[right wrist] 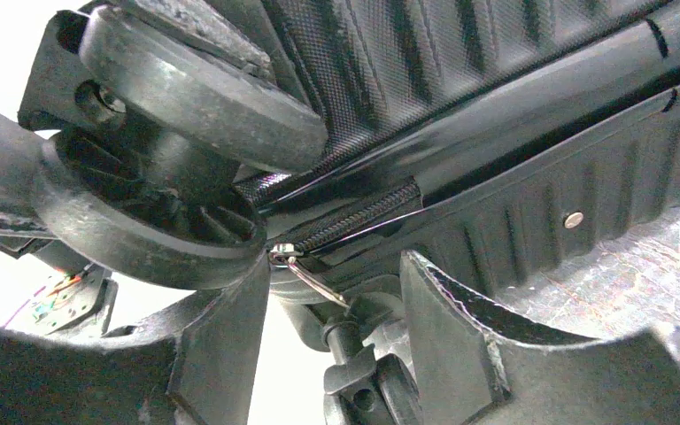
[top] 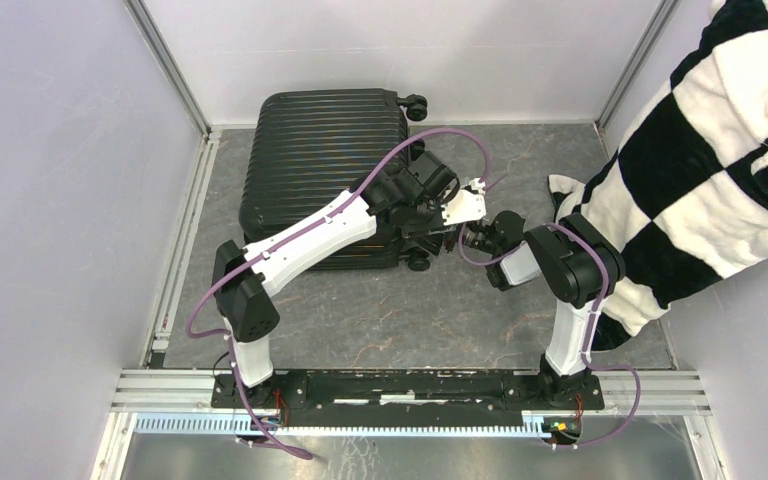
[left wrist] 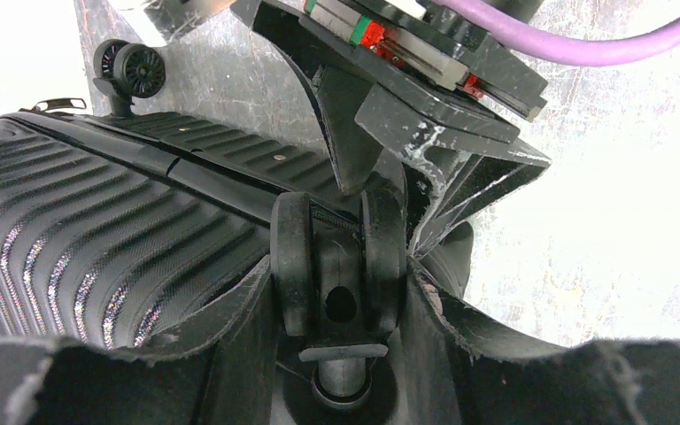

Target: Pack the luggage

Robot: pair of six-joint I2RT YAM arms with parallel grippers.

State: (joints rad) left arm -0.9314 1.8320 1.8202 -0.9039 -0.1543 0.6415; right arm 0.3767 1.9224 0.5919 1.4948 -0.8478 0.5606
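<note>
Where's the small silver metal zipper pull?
Right wrist view: the zipper pull hangs at the black ribbed suitcase's seam, under a caster wheel, within the right gripper.

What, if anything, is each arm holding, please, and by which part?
Left gripper clamps the luggage by a caster wheel; right gripper holds nothing, jaws open at the zipper pull.

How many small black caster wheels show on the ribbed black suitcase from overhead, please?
3: a caster wheel at the suitcase's far right corner, one just nearer by the left arm, another at its near right; arms may hide others.
</note>
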